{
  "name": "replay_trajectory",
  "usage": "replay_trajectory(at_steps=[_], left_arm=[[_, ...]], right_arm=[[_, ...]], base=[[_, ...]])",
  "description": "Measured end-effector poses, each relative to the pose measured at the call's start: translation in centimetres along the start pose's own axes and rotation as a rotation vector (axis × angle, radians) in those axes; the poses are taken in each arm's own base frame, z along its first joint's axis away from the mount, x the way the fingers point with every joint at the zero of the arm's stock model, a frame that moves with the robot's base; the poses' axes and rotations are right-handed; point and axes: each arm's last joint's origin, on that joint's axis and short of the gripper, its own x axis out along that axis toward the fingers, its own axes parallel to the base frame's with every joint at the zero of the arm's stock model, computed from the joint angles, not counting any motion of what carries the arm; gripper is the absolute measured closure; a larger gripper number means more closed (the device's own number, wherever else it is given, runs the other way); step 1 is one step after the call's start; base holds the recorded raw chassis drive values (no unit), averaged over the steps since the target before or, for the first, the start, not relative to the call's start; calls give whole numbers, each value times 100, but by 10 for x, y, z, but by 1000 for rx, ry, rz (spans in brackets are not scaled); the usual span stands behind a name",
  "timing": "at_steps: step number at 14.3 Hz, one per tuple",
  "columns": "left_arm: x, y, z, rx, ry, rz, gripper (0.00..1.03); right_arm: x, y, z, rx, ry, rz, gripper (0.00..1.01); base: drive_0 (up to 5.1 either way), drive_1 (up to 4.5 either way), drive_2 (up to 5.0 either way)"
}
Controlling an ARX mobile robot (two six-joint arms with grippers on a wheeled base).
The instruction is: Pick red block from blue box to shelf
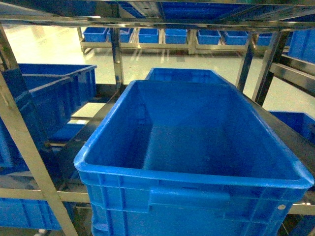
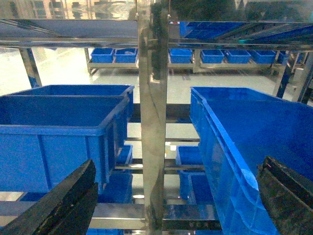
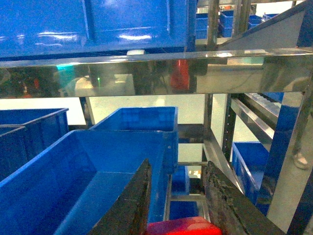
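The red block (image 3: pixel 183 227) shows only in the right wrist view, at the bottom edge, with my right gripper (image 3: pixel 178 164) shut on it between the two dark fingers. The gripper points into the shelf (image 3: pixel 146 73), just under a shiny steel rail and over the right rim of a dark blue crate (image 3: pixel 58 181). My left gripper (image 2: pixel 178 164) is open and holds nothing; it faces a steel upright of the shelf (image 2: pixel 152 98). Blue boxes are in view. Neither gripper appears in the head view.
A large dark blue crate (image 1: pixel 197 179) fills the shelf tier in front of me, with a second crate (image 1: pixel 182 74) behind it. More crates (image 2: pixel 58 132) stand to the left and on lower tiers. Steel uprights (image 1: pixel 117 54) and rails frame the opening.
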Motion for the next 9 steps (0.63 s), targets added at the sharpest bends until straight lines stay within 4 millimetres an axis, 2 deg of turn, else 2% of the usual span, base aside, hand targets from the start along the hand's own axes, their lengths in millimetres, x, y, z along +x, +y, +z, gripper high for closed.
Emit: replay_trajectory(at_steps=[8, 9], left_arm=[[0, 0, 0, 0, 0, 0, 5], [0, 0, 0, 0, 0, 0, 5]], right_arm=[[0, 0, 0, 1, 6, 3, 75], [0, 0, -4, 10, 48, 31, 75]], base=[[0, 0, 0], [0, 0, 0]])
